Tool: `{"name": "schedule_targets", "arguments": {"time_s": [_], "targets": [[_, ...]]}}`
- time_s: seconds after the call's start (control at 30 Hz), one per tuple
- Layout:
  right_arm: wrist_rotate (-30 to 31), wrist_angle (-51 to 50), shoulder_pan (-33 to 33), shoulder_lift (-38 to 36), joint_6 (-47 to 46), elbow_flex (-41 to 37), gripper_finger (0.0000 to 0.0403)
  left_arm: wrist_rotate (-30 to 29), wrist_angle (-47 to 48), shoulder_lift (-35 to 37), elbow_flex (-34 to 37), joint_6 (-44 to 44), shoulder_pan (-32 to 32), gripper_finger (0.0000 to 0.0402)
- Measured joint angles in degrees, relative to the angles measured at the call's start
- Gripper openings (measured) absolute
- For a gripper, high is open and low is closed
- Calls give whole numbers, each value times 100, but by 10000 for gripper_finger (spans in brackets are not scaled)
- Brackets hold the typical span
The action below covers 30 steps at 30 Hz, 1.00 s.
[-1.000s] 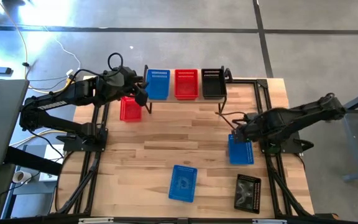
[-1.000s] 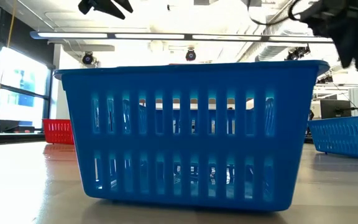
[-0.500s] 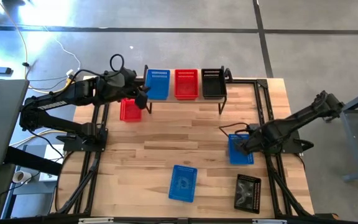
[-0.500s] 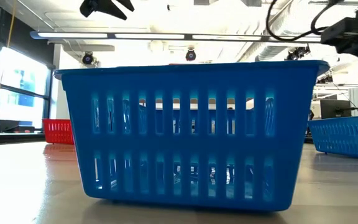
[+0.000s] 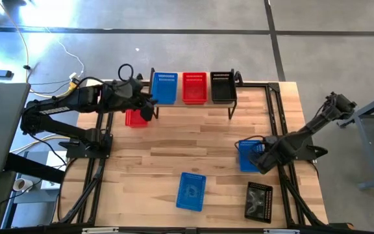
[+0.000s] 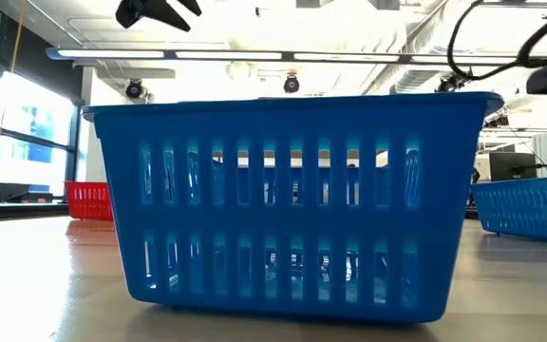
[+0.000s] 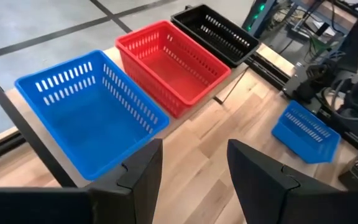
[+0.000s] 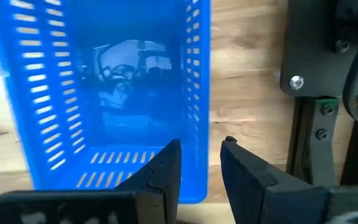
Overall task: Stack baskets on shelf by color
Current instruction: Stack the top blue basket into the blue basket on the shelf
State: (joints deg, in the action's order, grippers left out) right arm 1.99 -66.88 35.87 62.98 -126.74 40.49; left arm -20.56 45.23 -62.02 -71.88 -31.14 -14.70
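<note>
On the shelf [image 5: 178, 103] at the far edge stand a blue [image 5: 165, 86], a red [image 5: 195, 86] and a black basket [image 5: 223, 85] side by side. My left gripper [image 7: 194, 155] hangs open above a red basket [image 5: 132, 118] that sits on the table by the shelf's left end. My right gripper [image 8: 201, 146] points down, open, at a blue basket [image 8: 110, 93] on the table's right. One finger [image 8: 166, 165] stands inside that basket's side wall [image 8: 202, 93] and one finger [image 8: 241, 165] outside, at its corner. I see no touch.
Another blue basket [image 5: 191, 191] sits on the table near the front middle and fills the low view. A black basket [image 5: 259, 201] lies at the near right corner. The right arm's black base frame [image 8: 328, 93] runs close beside the blue basket.
My right gripper has sunk and gone toward the table's near edge, rolling its wrist, until its fingers straddle the blue basket's side wall. My left gripper has turned a little above the red basket. No basket has moved.
</note>
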Motion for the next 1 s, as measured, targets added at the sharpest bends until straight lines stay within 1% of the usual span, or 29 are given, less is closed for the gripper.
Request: {"name": "schedule_targets", "arguments": {"time_s": [0.33, 0.53, 0.63, 0.77, 0.8, 0.93, 1.0], "targets": [[98, 348, 69, 0, -70, -405, 99, -6, 1, -12, 0, -202, 161, 170], [100, 894, 69, 0, -51, -758, 97, 11, 0, -119, 0, -375, 175, 170], [100, 913, 69, 1, -73, -800, 79, 88, 4, -222, 0, -572, 175, 170], [102, 892, 69, 2, -74, -807, 18, 197, 7, -370, 0, -764, 245, 170], [102, 894, 69, 0, -74, -807, 10, 196, 4, -410, 0, -814, 282, 170], [105, 897, 69, 0, -69, -804, 12, 199, 16, -545, 0, -1088, 497, 170], [127, 910, 69, 0, -15, -804, 5, 200, 23, -608, 0, -1252, 627, 170]]}}
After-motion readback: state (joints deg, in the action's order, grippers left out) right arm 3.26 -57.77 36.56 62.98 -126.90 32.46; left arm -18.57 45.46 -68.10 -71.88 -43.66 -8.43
